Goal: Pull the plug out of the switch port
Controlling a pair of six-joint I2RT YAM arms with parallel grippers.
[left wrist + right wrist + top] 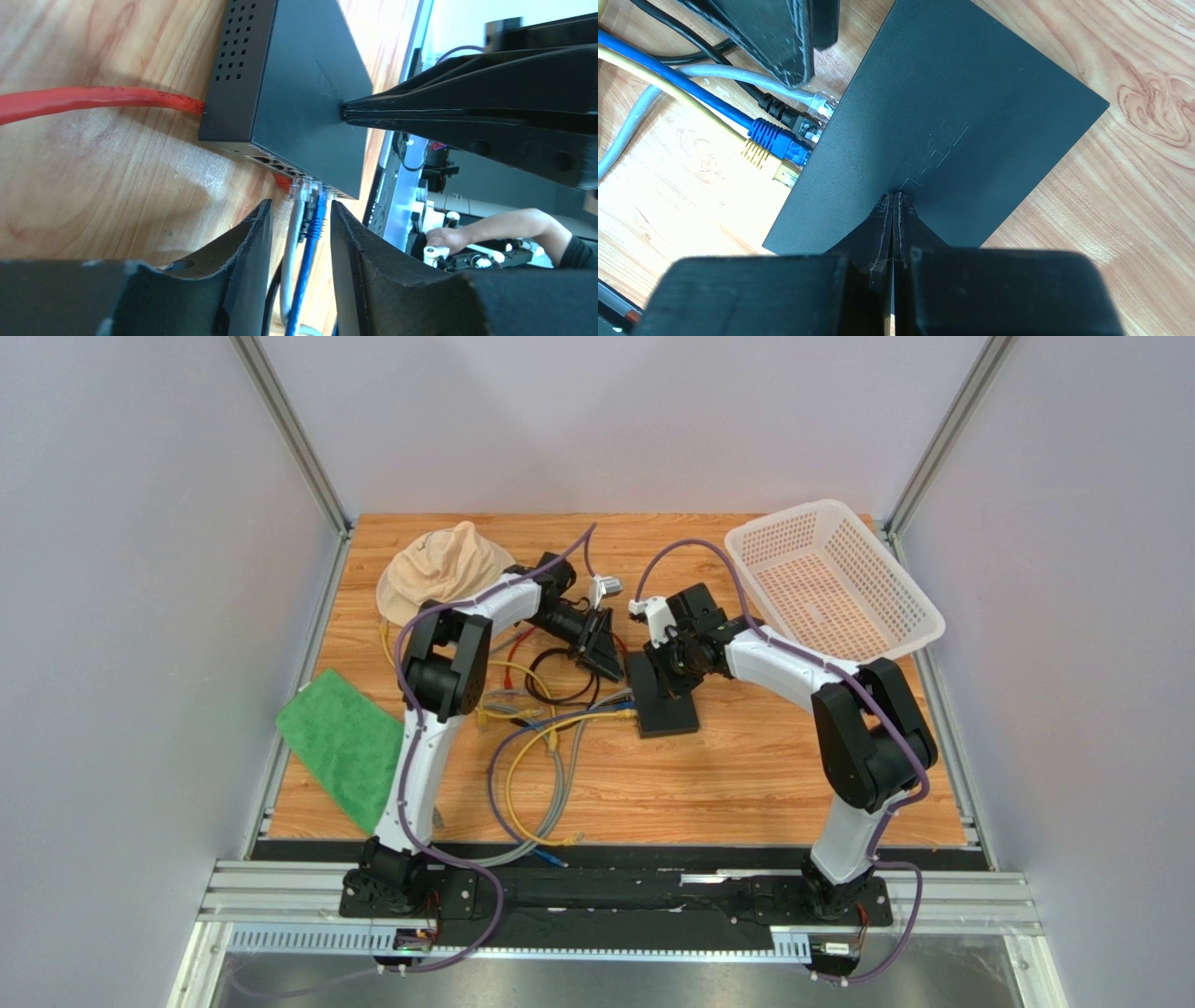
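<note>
Overhead rear view; both wrist views close on the switch (302, 77).

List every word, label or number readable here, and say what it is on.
No text here can be read clearly.
Embossed lettering on top of the switch: too faint to read.
Faint print marks on the red cable: too small to read.

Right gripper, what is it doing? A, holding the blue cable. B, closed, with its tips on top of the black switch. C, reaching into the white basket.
B: the right gripper has its fingers shut together, tips set against the flat top of the switch.
</note>
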